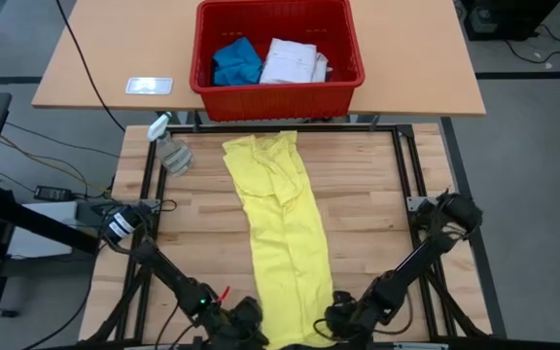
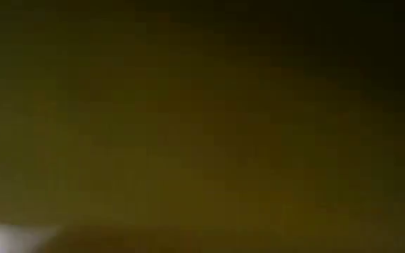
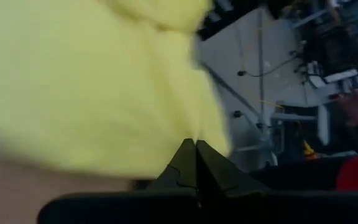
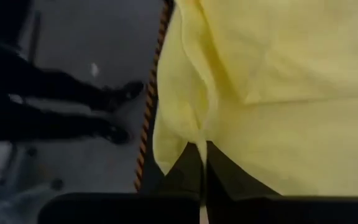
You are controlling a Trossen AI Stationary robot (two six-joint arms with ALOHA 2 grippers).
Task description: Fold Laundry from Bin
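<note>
The bright yellow T-shirt (image 1: 285, 233) lies as a long strip down the middle of the wooden table, from just before the bin to the near edge. My left gripper (image 1: 251, 326) is shut at the strip's near left corner. My right gripper (image 1: 333, 319) is shut at its near right corner. The red bin (image 1: 270, 97) stands on the tan table beyond, with a blue piece (image 1: 236, 63) and a white shirt (image 1: 295, 60) inside. The low view is filled by a dim yellow-brown blur. My left gripper pinches the yellow T-shirt's near left edge (image 3: 191, 132) between its two shut fingers (image 3: 185, 165), slanting down from the near side. The cloth spreads away beyond the fingertips; its far part lies on the table. My right gripper pinches the T-shirt's near right edge (image 4: 191, 138) between its two shut fingers (image 4: 219, 171), slanting down from the near side. A small fold of cloth bunches at the fingertips. The rest of the T-shirt runs off onto the table.
A clear spray bottle (image 1: 170, 146) lies at the wooden table's far left corner. A white card (image 1: 150, 86) sits on the tan table left of the bin. Bare wood shows on both sides of the yellow strip.
</note>
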